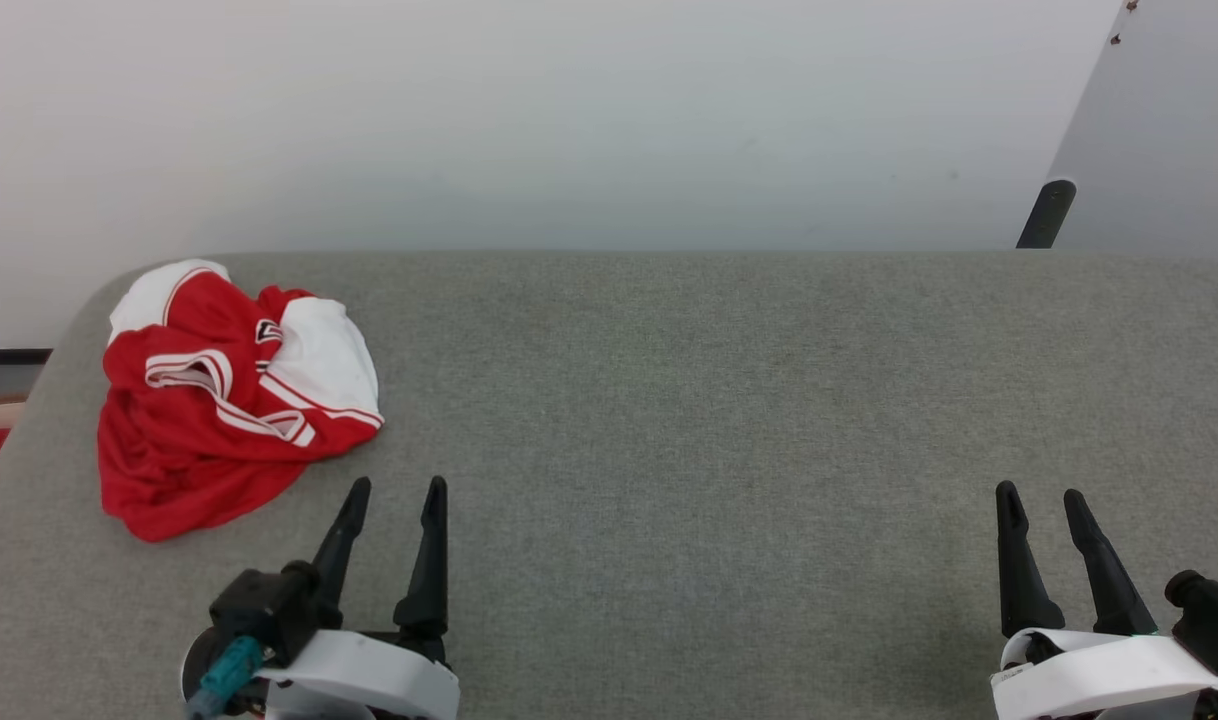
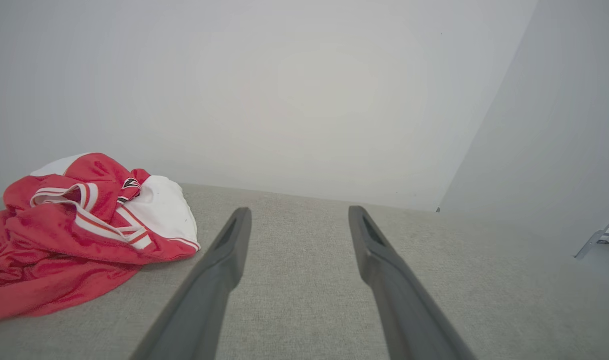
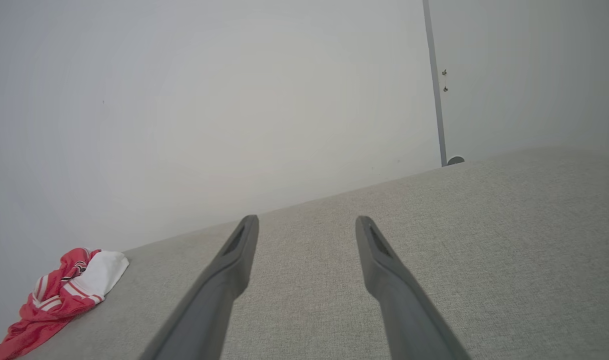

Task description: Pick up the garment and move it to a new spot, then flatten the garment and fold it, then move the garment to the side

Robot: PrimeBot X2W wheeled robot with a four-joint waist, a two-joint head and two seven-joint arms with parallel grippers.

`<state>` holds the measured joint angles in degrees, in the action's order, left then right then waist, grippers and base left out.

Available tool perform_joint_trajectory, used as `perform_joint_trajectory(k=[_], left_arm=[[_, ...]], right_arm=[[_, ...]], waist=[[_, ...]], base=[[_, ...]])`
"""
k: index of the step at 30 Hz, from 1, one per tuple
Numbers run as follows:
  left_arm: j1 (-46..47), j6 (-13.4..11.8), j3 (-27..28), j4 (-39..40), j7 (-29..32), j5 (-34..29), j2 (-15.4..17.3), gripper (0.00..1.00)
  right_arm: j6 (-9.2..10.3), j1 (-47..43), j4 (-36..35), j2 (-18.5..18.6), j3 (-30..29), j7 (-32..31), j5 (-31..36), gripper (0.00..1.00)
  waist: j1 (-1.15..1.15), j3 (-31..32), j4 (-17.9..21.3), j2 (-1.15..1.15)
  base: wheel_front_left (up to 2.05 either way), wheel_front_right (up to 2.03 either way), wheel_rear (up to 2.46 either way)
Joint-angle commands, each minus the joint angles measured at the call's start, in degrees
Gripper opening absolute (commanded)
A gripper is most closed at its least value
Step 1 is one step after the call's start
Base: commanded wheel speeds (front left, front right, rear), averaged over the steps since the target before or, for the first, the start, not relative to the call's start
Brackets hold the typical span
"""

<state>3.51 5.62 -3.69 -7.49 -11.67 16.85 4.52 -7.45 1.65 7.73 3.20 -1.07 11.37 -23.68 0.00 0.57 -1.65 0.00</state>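
Garment [image 1: 224, 395] crumpled in a heap at far left of grey padded table [image 1: 669, 400], touching nothing else. Left gripper [image 1: 396, 490] just near-right of it, fingers spread, empty. Right gripper [image 1: 1042, 493] well apart at near right, fingers spread, empty.

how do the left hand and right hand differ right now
The left hand sits close to the crumpled red jersey; the right hand is far across the grey table from it. In the head view, the left hand's fingers lean toward the robot's right, the right hand's toward its left. Both are open and empty.
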Motion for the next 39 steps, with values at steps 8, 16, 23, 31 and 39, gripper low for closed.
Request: perform_joint_trajectory(k=[8,16,23,31,39], left_arm=[[0.0,0.5,-0.1,0.8,-1.2,-4.7,0.1,1.0],[-0.1,0.7,-0.4,0.7,-2.2,-8.6,0.2,1.0],[-0.2,0.9,-0.6,0.8,-2.9,-11.4,0.2,1.0],[-0.1,1.1,-0.8,1.0,-3.5,-14.1,0.2,1.0],[0.1,1.4,-0.7,0.5,-3.4,-13.6,0.1,1.0]], right_arm=[[-0.05,-0.6,-0.9,-0.2,0.3,1.2,4.3,1.0],[-0.05,-0.8,-1.4,-0.3,0.5,2.1,7.8,1.0],[-0.05,-1.1,-1.8,-0.3,0.6,2.8,10.9,1.0],[-0.05,-1.0,-2.2,-0.4,0.4,3.4,13.8,1.0],[-0.05,-0.6,-1.7,-0.4,0.1,3.3,14.2,1.0]], waist=[[0.0,0.0,-0.2,0.0],[0.0,0.0,-0.4,0.0],[0.0,0.1,-0.4,0.0],[0.0,0.0,-0.5,0.0],[0.0,0.1,-0.5,0.0]], base=[[0.0,0.0,0.0],[0.0,0.0,0.0],[0.0,0.0,0.0],[0.0,0.0,0.0],[0.0,0.0,0.0]])
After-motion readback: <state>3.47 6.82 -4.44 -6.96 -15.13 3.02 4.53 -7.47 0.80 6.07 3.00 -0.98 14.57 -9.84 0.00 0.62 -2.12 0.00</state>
